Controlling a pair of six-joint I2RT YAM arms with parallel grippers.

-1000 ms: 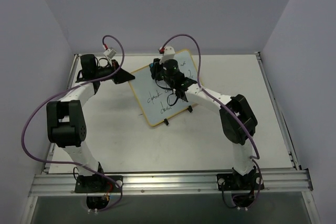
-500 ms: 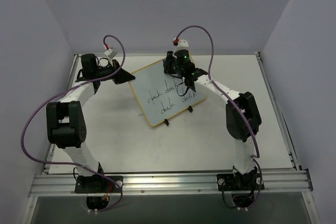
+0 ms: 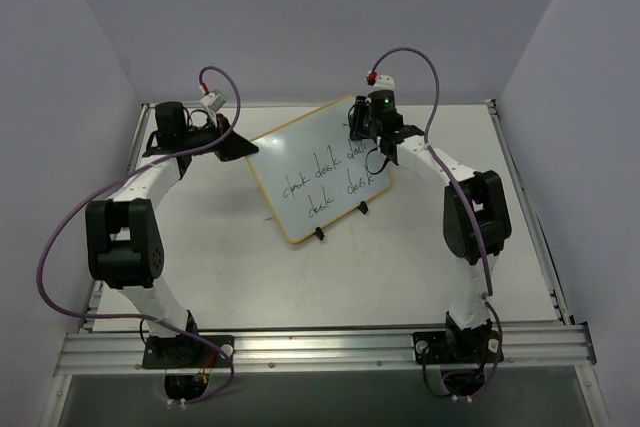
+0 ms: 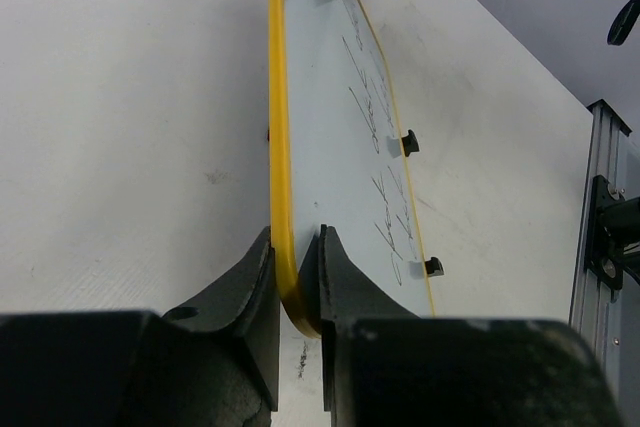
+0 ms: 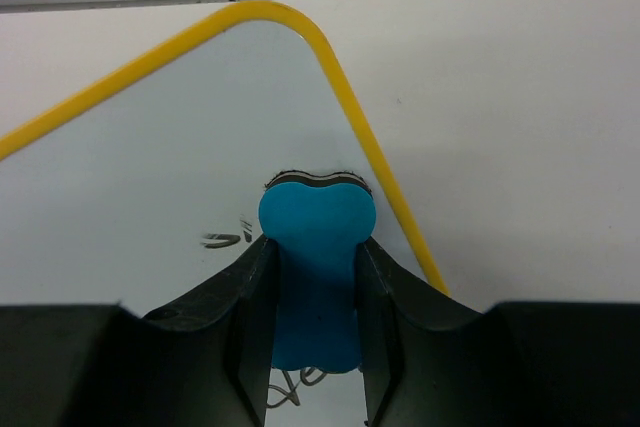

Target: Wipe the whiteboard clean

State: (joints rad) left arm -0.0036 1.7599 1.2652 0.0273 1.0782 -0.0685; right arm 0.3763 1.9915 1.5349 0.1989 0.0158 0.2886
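The whiteboard point(image 3: 315, 169) has a yellow frame, two black clip feet and black handwriting. It lies tilted in the middle of the table. My left gripper point(image 3: 243, 144) is shut on its left corner; the left wrist view shows the yellow rim point(image 4: 283, 247) pinched between the jaws point(image 4: 296, 282). My right gripper point(image 3: 362, 130) is shut on the blue bone-shaped eraser point(image 5: 316, 267). It presses the eraser on the board's far right corner point(image 5: 200, 137), next to the handwriting.
An aluminium rail point(image 3: 320, 347) runs along the near table edge by the arm bases. Purple cables point(image 3: 60, 237) loop off both arms. Grey walls close in the table on three sides.
My right gripper has carried the eraser from the board's upper middle to its far right corner. The left gripper and the board have stayed put.
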